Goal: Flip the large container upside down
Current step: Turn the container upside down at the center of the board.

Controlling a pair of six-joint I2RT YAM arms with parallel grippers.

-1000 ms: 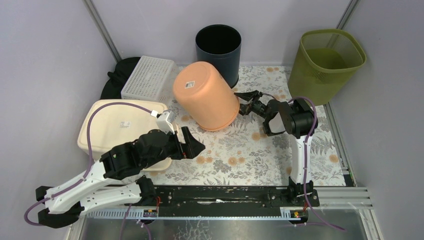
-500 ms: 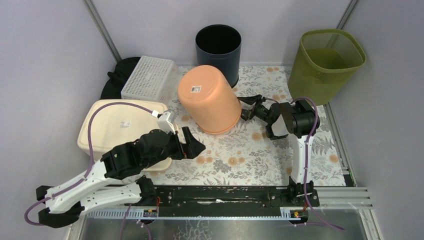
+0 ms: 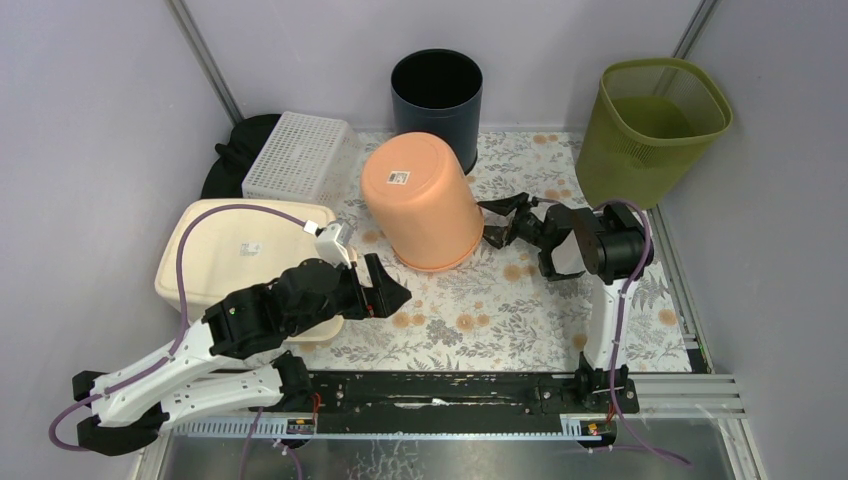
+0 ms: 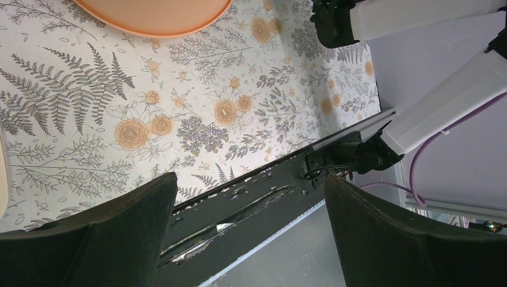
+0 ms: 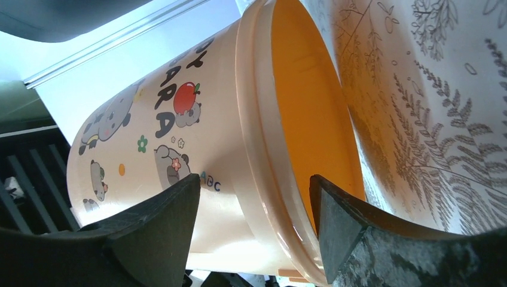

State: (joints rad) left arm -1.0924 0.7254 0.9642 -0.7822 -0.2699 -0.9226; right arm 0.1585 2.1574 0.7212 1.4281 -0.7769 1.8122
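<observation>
The large container is an orange-peach bucket (image 3: 420,205), bottom up with a white label on its base. It leans slightly, its rim on the floral mat (image 3: 480,310). My right gripper (image 3: 497,222) is open at the bucket's lower right side. In the right wrist view the bucket (image 5: 179,119) fills the frame. Its rim and some orange inside show between the spread fingers of my right gripper (image 5: 254,179). My left gripper (image 3: 392,283) is open and empty over the mat, in front of the bucket. The left wrist view shows only the bucket's rim (image 4: 152,15) at the top edge, far from my left gripper (image 4: 251,179).
A black bin (image 3: 436,90) stands right behind the bucket. A green mesh bin (image 3: 655,125) is at the back right. A white slotted basket (image 3: 298,155) and a cream tub (image 3: 235,250) lie at the left. The black base rail (image 4: 239,191) runs along the near edge.
The bucket has moved only a little, its base shifting slightly right, and it still leans on its rim. My right gripper has moved down and a little toward the near edge. The left arm has not moved.
</observation>
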